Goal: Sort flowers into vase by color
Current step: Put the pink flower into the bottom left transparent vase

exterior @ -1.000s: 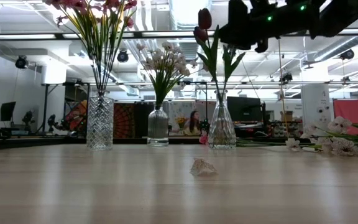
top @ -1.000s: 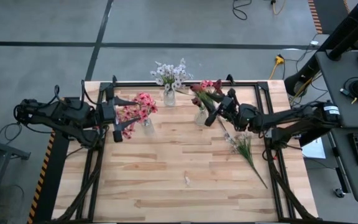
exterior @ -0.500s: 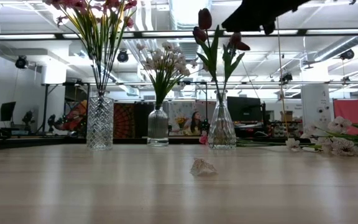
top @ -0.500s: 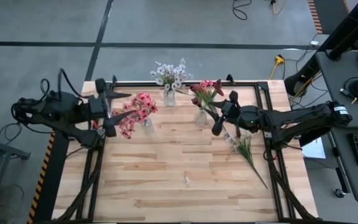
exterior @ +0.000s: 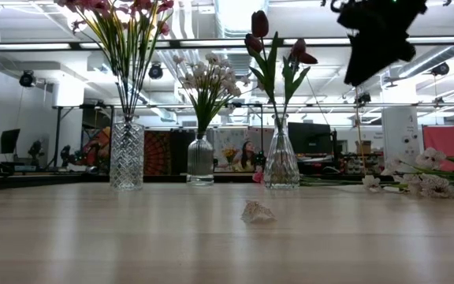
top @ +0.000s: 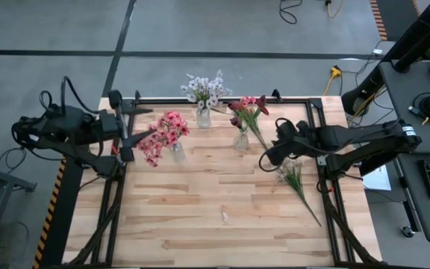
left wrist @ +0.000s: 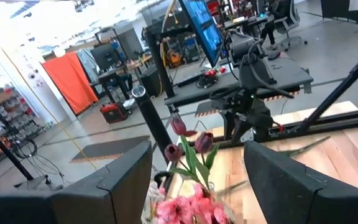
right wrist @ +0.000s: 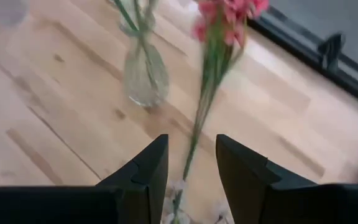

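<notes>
Three clear vases stand in a row on the table [top: 200,224]: pink flowers [top: 164,133] in the left one, white-lilac flowers [top: 206,89] in the middle, dark red tulips [top: 246,110] on the right. Loose white-blossomed stems [top: 295,181] lie flat near the right edge (one small fallen piece [exterior: 256,211] mid-table). The right gripper [top: 269,157] hovers between tulip vase and loose stems, fingers apart, empty; the left gripper [top: 129,141] waits beside the pink blooms, fingers spread, empty.

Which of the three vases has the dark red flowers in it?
The vase on the right, nearest the right gripper. The left, faceted vase holds pink flowers and the middle vase holds white ones.
</notes>
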